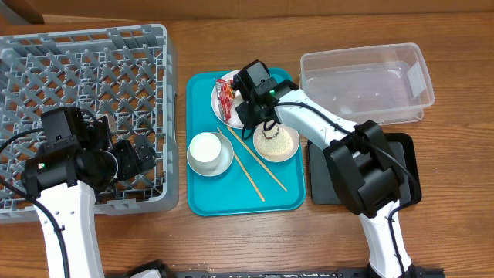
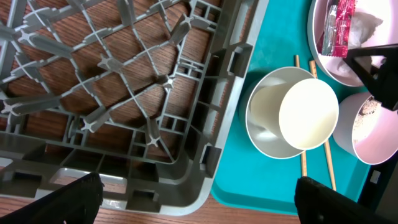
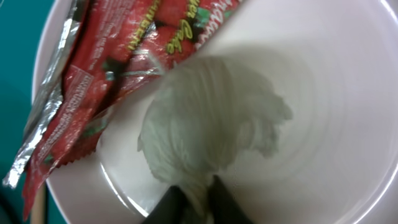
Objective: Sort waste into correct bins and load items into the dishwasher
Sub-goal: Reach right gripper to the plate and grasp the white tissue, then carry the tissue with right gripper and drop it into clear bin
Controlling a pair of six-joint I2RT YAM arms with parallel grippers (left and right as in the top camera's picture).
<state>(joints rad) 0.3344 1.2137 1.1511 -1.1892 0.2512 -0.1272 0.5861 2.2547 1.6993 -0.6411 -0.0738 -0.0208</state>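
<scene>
The crumpled white wrapper (image 3: 208, 134) sits right at the tips of the right gripper (image 3: 194, 198). The jaws are nearly together, pinching its twisted lower end, and the bulk of it billows just ahead of the fingers. The red snack wrapper (image 3: 118, 68) lies touching it on one side, draped over the rim of the white plate (image 3: 336, 124) under both. Beyond the gripper, the plate rests on a teal tray (image 1: 231, 193) with a pink bowl (image 1: 276, 144) of rice, the chopsticks (image 1: 258, 170) and a white cup (image 2: 309, 114) inside a grey bowl (image 2: 264, 127). Further out, the clear tub (image 1: 363, 81) and black tray (image 1: 405, 154) stand on the wooden table (image 1: 463, 232). The left gripper (image 2: 200, 198) hangs wide open and empty over the dish rack (image 1: 85, 69) corner.
</scene>
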